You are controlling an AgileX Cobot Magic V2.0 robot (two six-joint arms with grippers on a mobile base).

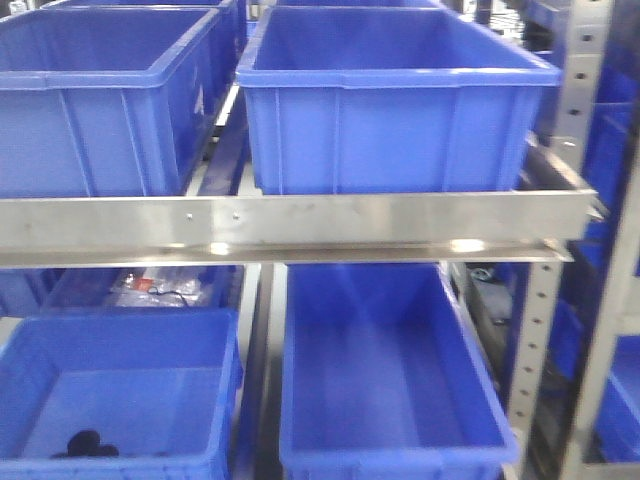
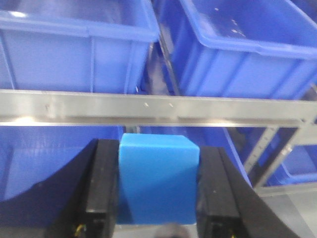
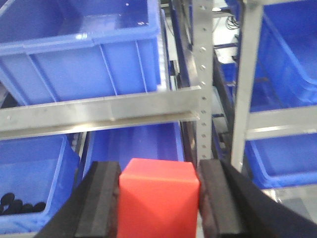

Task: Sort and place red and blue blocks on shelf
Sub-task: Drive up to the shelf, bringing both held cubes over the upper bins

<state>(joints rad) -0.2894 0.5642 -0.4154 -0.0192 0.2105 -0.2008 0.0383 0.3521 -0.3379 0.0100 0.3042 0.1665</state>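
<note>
Left wrist view: pick done, placing to come

Your left pincer (image 2: 158,156) is clamped on the blue block (image 2: 158,186) and your right pincer (image 3: 158,171) on the red block (image 3: 158,201), both held just before the shelf (image 1: 300,215) rail. Neither is placed yet, so both placements remain. Each block is a plain matte cube, sitting square in the grip. Blue bins (image 1: 390,110) sit on both levels.

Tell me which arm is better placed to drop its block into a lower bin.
Right, probably: the right gripper holds the red block before the open lower bin, well below the rail. The left gripper holds the blue block close under the rail.
</note>
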